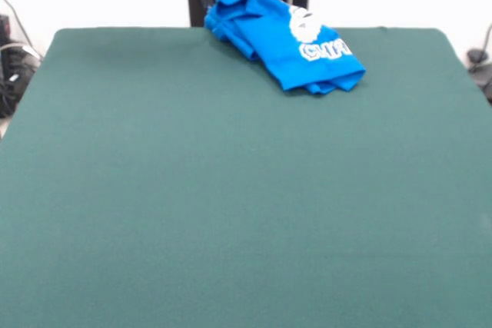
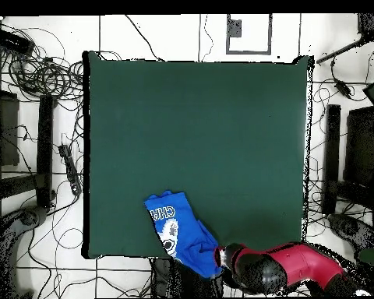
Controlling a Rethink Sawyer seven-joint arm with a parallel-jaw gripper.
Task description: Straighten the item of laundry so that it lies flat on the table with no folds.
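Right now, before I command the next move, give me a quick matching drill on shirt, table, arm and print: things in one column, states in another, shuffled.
Things:
1. shirt
2. table
3. arm
4. print

States:
A. white, partly hidden by folds
B. red and black, at the shirt's edge
C. bunched up, at the table's edge by the robot
D. dark green, mostly bare

Pairs: 1-C, 2-D, 3-B, 4-A
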